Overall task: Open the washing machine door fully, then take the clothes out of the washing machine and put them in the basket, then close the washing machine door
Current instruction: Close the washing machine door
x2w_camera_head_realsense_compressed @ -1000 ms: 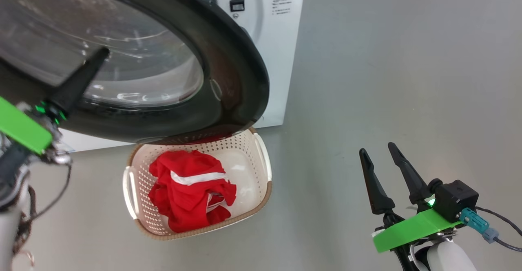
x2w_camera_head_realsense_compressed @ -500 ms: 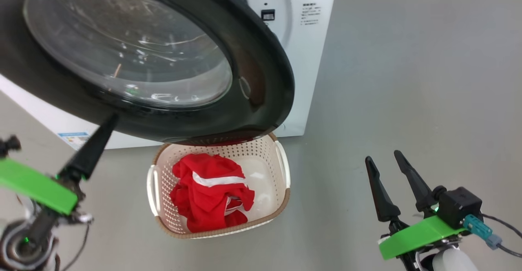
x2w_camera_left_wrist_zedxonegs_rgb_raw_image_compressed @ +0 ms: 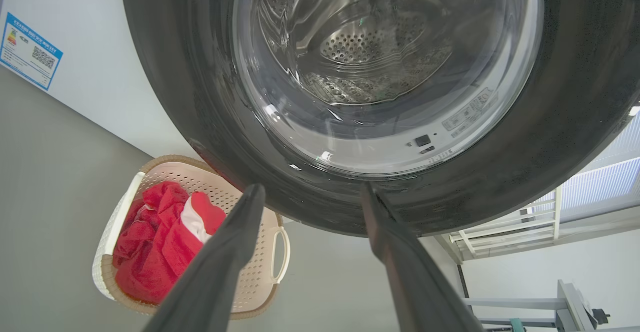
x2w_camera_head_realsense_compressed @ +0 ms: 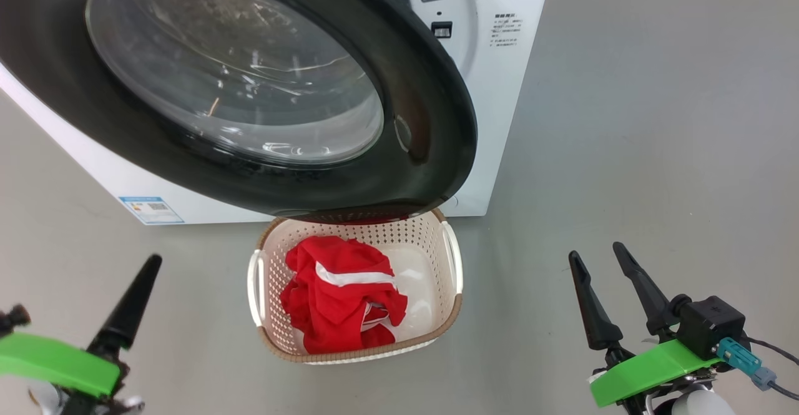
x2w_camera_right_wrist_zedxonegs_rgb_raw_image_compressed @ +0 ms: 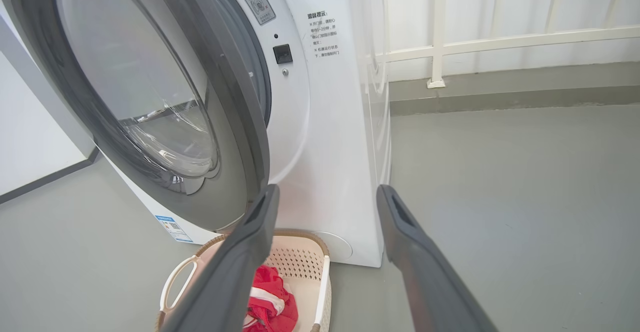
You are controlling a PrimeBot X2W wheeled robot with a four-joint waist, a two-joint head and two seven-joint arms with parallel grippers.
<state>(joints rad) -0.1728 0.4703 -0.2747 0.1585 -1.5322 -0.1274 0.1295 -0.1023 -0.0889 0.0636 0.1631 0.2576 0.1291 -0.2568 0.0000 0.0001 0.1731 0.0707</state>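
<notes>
Here, the washing machine door stands ajar, swung out from the white front of the washing machine. Its free edge appears to be on the robot's right, and its lower rim overhangs the far wall of the basket, where the clothes lie in a red heap. The left gripper hangs low before the door, its two fingers spread wide with nothing between them, pointing at the black lower rim; it is near the door but not touching. The right gripper, equally wide and empty, sits well apart to the right, beyond the free edge. With the laundry out, closing looks like the step left. The left arm seems the nearer: the door's face lies straight ahead of its fingertips, and a push would best land toward the right-hand edge.
</notes>
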